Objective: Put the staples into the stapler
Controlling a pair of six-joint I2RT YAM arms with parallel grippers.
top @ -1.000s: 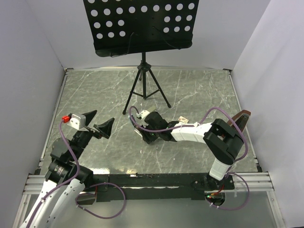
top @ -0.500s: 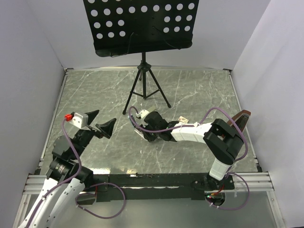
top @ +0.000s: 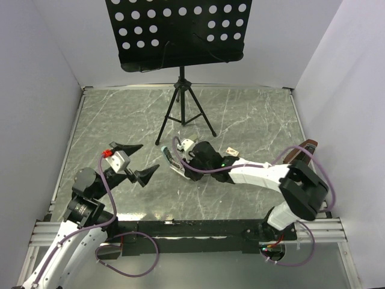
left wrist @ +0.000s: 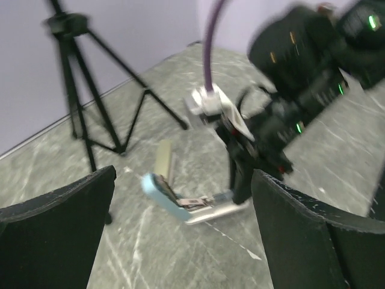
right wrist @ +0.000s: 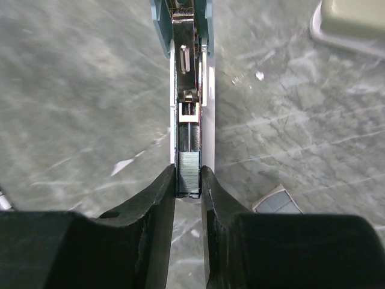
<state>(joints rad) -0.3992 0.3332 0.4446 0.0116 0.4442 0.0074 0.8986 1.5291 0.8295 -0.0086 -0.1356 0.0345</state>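
The light-blue stapler (top: 172, 164) is held opened above the marble table, its lid tipped back and its silver base flat. It also shows in the left wrist view (left wrist: 180, 203). In the right wrist view its open magazine channel (right wrist: 187, 96) runs straight away from me. My right gripper (right wrist: 189, 180) is shut on the near end of the stapler, holding it up. The tiny staple box (top: 231, 151) lies just right of the right gripper (top: 183, 170); a corner of it shows in the right wrist view (right wrist: 277, 203). My left gripper (top: 150, 156) is open and empty, left of the stapler.
A black music stand's tripod (top: 182, 114) stands behind the stapler. A beige stapler (left wrist: 163, 159) lies just beyond the blue one, also seen in the right wrist view (right wrist: 355, 21). A dark brown object (top: 308, 146) sits at the table's right edge. White walls enclose the table.
My left gripper has swung right and forward, closer to the stapler, still open. The right arm's elbow has shifted right; its gripper stays at the stapler.
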